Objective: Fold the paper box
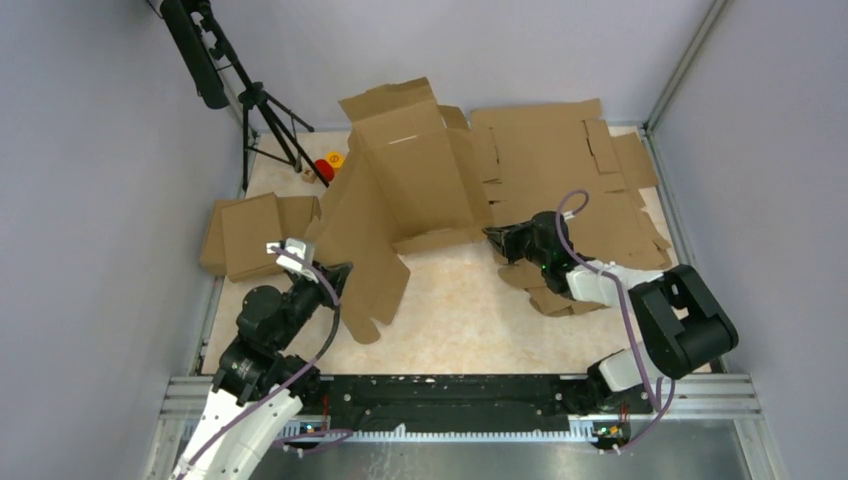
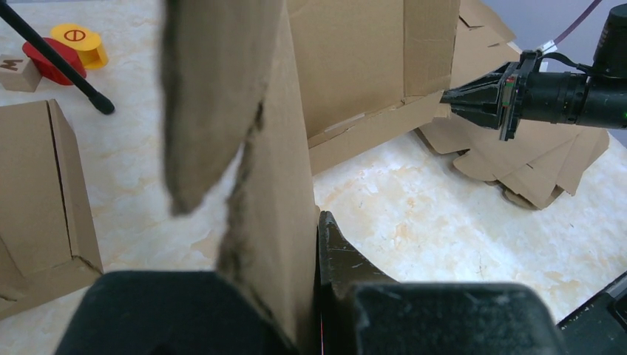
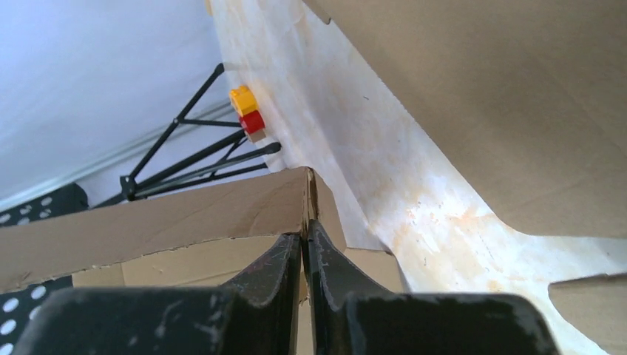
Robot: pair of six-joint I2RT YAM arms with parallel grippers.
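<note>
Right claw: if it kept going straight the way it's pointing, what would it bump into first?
The right claw is shut on an edge of the paper box, so it would push that cardboard first. Past it, the wrist view shows table, then tripod legs, though depth is unclear.

In the left wrist view, the flap of the paper box held in the left gripper stands so close that it blurs. It runs off the top edge and hides the gripper's left fingertip; only the right fingertip shows. Far ahead and to the left of those fingers, a wooden block and a tripod are cut by the frame. In the right wrist view, the panel pinched by the right gripper runs off the left edge and hides part of the tripod. The yellow and red toy beyond the fingertips is too small to identify.
</note>
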